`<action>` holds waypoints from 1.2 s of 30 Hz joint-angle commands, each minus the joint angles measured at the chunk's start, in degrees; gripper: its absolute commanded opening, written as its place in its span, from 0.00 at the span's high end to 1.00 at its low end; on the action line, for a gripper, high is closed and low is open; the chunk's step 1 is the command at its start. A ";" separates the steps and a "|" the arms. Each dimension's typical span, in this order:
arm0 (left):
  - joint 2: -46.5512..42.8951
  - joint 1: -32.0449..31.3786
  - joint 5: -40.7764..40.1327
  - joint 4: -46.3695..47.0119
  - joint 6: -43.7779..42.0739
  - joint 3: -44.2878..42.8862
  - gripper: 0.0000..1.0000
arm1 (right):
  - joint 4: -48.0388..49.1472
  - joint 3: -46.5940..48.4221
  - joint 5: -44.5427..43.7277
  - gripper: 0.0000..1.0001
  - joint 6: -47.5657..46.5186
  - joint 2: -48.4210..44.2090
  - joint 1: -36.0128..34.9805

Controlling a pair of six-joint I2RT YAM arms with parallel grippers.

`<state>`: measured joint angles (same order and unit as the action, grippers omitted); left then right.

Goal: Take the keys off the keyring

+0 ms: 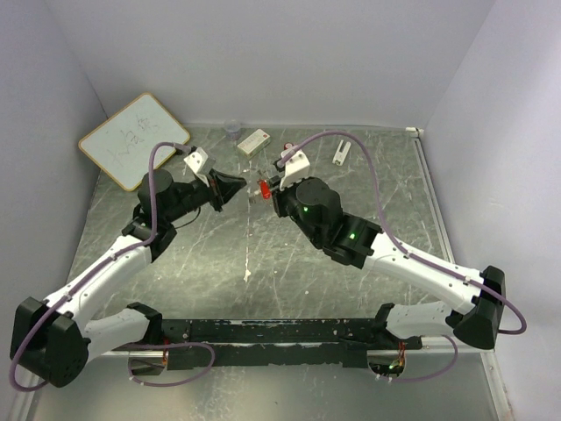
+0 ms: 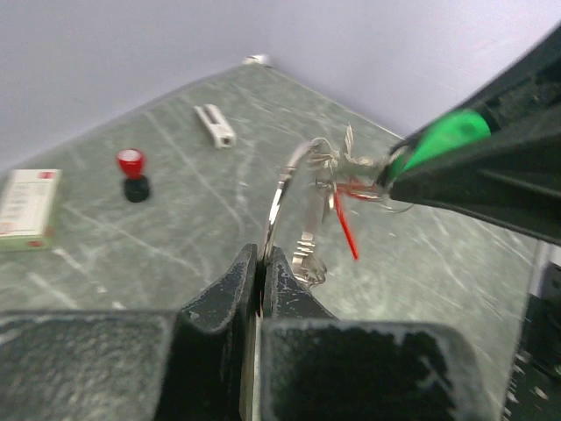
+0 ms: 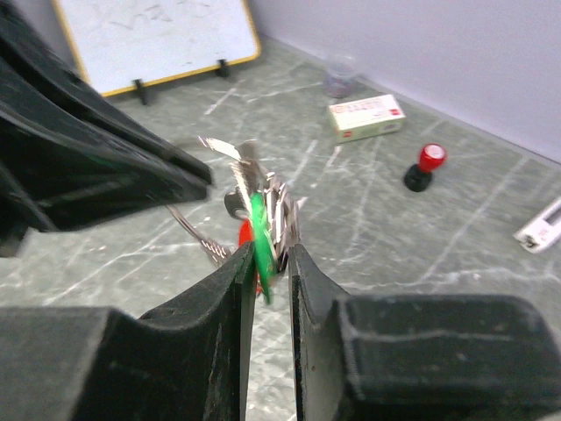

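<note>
Currently keyring (image 2: 279,189) hangs mid-air, 12 o'clock of table (image 1: 219,263) ctr. L gripper (image 2: 260,263) jaws together on its wire; R gripper (image 3: 272,254), at ring's 3 o'clock, nips green key (image 3: 259,219). Judged: light, stiff, springy, slippery steel; grip key by plastic head.

Soft, even light falls from above. The top view is bright and sharp, with only faint shadows on the table (image 1: 219,263). The left gripper (image 2: 260,263), at 6 o'clock in its wrist view, is dark and out of focus, as is the right gripper (image 3: 272,263) in its own. The keys (image 3: 263,219) smear at centre. The keyring (image 2: 279,197) looks soft, and blur grows toward 3 o'clock.
</note>
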<state>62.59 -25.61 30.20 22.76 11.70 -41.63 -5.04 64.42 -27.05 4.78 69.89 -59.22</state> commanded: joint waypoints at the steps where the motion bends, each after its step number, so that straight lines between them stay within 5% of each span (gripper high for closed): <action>1: -2.10 0.39 -11.51 -11.48 -6.64 -5.51 0.93 | 3.13 -1.51 -8.40 0.74 -2.30 -2.09 -0.12; 8: -2.81 0.25 -15.80 -18.31 -9.74 -11.25 0.93 | 5.89 -3.05 -15.51 0.51 -5.17 -4.78 -0.22; 26: -6.87 -0.66 0.59 -16.28 -3.55 -15.75 0.93 | 23.27 -20.90 0.85 0.54 -4.60 -12.79 -0.20; 36: -9.78 -1.43 8.59 -16.32 0.91 -16.98 0.93 | 27.13 -23.15 2.80 0.41 -5.41 -13.48 -0.24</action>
<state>54.94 -26.41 34.61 4.03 9.93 -56.18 18.94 41.67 -24.95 0.10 56.71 -59.27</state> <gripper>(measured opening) 0.098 0.583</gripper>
